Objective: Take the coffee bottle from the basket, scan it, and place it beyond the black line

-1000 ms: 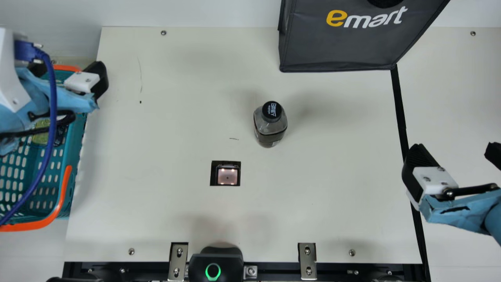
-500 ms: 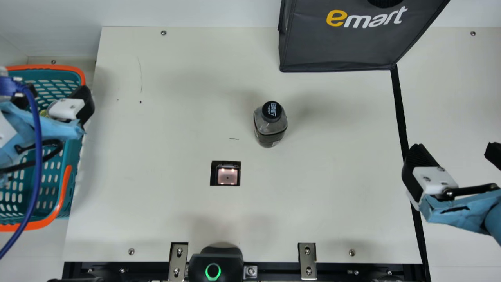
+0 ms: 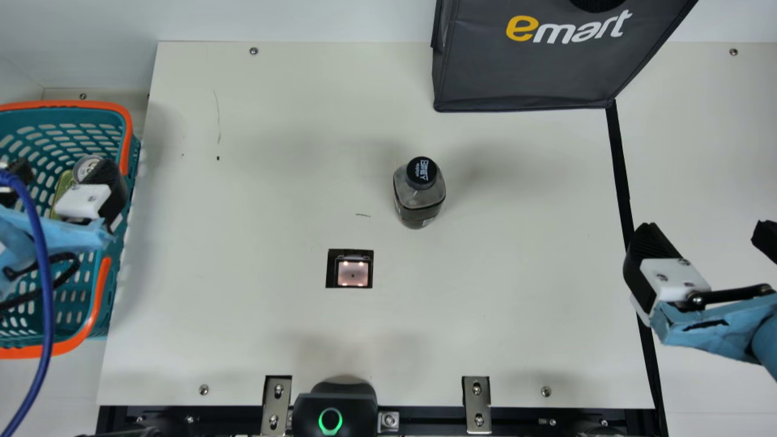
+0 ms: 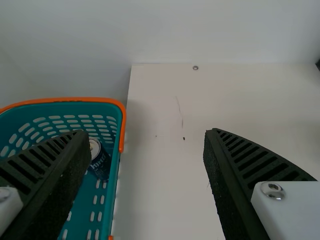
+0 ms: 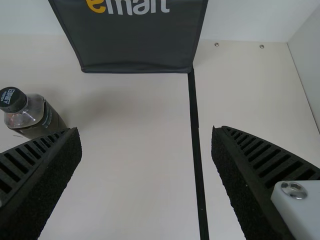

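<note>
Left end effector: open
Right end effector: open
Coffee bottle: grip squarely around mid-body, lift gently

Coffee bottle on table behind scanner, between basket left and line right

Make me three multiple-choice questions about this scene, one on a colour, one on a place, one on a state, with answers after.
1. What colour is the rim of the teal slotted plastic basket?
A) White
B) Orange
C) Black

2. Where is the clear, black-capped bottle?
A) Inside the basket
B) Beyond the black line
C) On the cream table

3. How is the right gripper?
A) Open, empty
B) Shut, empty
C) Holding the bottle

1 B: its top edge is orange.
2 C: it stands upright on the tabletop.
3 A: its fingers are wide apart, gripping nothing.
</note>
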{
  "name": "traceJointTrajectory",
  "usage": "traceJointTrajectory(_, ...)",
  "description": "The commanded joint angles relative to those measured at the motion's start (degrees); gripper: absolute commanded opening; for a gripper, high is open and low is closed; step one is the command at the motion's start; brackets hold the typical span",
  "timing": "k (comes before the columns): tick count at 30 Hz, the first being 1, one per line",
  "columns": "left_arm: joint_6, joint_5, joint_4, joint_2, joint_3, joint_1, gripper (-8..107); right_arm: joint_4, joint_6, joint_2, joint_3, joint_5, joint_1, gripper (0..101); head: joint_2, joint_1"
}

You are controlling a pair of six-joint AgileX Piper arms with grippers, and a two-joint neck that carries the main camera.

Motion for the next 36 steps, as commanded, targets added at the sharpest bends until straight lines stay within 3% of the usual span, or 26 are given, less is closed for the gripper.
traceJointTrajectory(1,0.23,0.26,-0.19,-1.04,0.67,0.32,90,0.00,0.00,0.00,0.00,0.00,0.00,91,0.09,-1.48)
traceJointTrajectory(16,1.19,0.81,0.25,-7.77,6.68,0.76,90,0.00,0.00,0.00,0.00,0.00,0.00,91,0.09,-1.48)
traceJointTrajectory(36,-3.21,2.52,4.27,-13.86,10.16,-0.79,90,0.00,0.00,0.00,0.00,0.00,0.00,91,0.09,-1.48)
